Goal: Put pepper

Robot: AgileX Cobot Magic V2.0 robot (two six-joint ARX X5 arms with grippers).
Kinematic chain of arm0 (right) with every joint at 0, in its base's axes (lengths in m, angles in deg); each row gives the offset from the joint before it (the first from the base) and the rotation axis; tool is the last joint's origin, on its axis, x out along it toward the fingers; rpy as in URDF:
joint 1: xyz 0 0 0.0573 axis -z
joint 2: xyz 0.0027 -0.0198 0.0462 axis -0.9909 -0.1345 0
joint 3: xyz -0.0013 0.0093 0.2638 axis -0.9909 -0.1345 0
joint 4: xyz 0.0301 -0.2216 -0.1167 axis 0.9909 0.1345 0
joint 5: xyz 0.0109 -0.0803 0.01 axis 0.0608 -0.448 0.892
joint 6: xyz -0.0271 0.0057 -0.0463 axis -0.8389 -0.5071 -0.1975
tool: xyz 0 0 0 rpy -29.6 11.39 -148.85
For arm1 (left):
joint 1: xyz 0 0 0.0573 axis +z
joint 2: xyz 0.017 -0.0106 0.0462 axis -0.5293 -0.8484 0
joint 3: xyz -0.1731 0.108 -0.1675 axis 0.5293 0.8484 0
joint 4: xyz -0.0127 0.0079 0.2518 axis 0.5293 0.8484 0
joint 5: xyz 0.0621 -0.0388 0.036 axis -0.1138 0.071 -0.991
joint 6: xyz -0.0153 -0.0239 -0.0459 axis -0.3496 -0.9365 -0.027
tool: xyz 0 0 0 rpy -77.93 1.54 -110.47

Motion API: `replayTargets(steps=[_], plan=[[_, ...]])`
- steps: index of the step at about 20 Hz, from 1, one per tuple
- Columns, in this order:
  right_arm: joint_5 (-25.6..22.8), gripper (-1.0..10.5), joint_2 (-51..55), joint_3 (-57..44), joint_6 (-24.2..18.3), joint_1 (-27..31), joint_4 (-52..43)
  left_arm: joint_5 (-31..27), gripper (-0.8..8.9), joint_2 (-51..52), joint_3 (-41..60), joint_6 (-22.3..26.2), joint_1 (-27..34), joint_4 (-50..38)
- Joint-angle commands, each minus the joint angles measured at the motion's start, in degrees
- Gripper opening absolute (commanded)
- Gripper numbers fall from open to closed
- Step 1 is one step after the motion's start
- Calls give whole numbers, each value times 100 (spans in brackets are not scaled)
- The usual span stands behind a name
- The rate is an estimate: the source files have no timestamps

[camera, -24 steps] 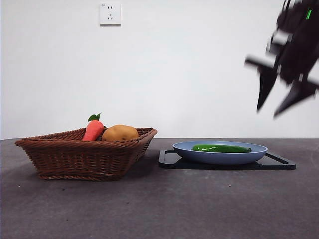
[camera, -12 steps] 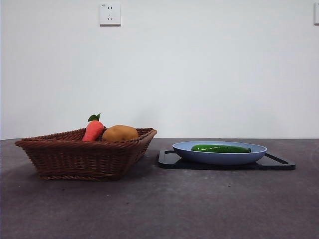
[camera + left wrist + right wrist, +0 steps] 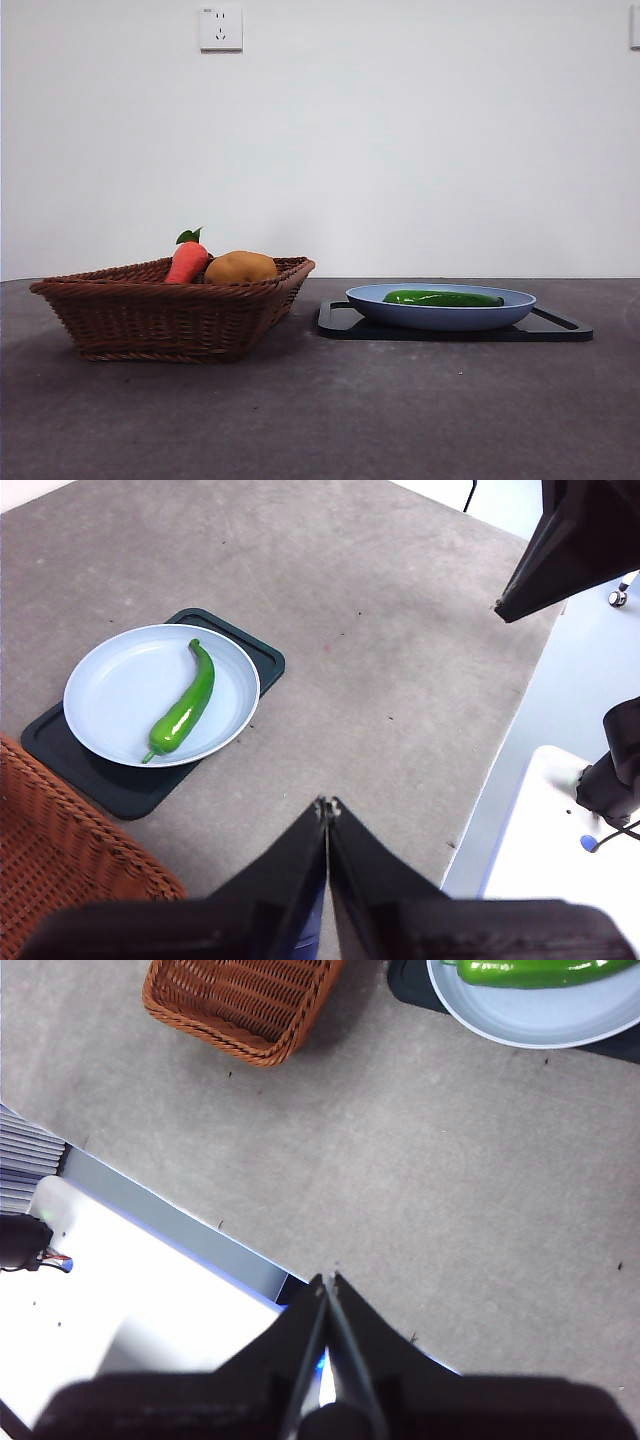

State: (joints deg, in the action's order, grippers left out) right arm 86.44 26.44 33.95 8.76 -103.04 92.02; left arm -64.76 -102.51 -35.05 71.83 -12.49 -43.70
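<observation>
Fingers, both arms: closed with nothing between them. Left wrist view: left gripper (image 3: 327,805), jaws meeting at the tips, raised well above the table (image 3: 400,670); pepper (image 3: 182,708) lying flat inside the blue plate (image 3: 110,695), plate seated on a black tray (image 3: 120,790), a corner of the wicker basket (image 3: 60,870) just beside the tray. The pepper lies well apart from these jaws, ahead of them and off to one side, its long axis running diagonally across the plate, stem end nearer. Right wrist view: right gripper (image 3: 328,1282), jaws likewise pressed together, high over bare table near its edge; plate rim (image 3: 530,1030) and part of the pepper (image 3: 530,972) at the frame's border, well apart; basket (image 3: 240,1000) also distant. Front view: no arm present; pepper (image 3: 443,298) resting lengthwise in the plate (image 3: 440,315) on the tray (image 3: 455,331); basket (image 3: 170,310) beside it, holding a carrot (image 3: 187,262) and a potato (image 3: 240,267). Judgement: neither gripper is within reach of the pepper; which is nearer cannot be told; any grasp would best close across the slim axis.
</observation>
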Motion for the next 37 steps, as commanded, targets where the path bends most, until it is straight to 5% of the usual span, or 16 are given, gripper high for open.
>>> replayTargets(steps=[1,10,19,24,29,37], plan=[[-4,10,-28,109,74,-24,15,-7,8,-50,-92,4,-48,-151],[-7,10,-28,109,74,-24,15,-254,8,-33,-92,151,-2,-369],[-15,10,-28,109,74,-24,15,-459,8,1523,116,592,2286,-1456],[-15,10,-31,109,74,-24,15,-492,8,2973,1906,678,3574,-3265],[-15,10,-28,109,74,-24,15,-616,8,4258,4328,463,4124,-5064],[-15,10,-28,109,74,-24,15,-616,8,5571,6647,-205,4457,-5598]])
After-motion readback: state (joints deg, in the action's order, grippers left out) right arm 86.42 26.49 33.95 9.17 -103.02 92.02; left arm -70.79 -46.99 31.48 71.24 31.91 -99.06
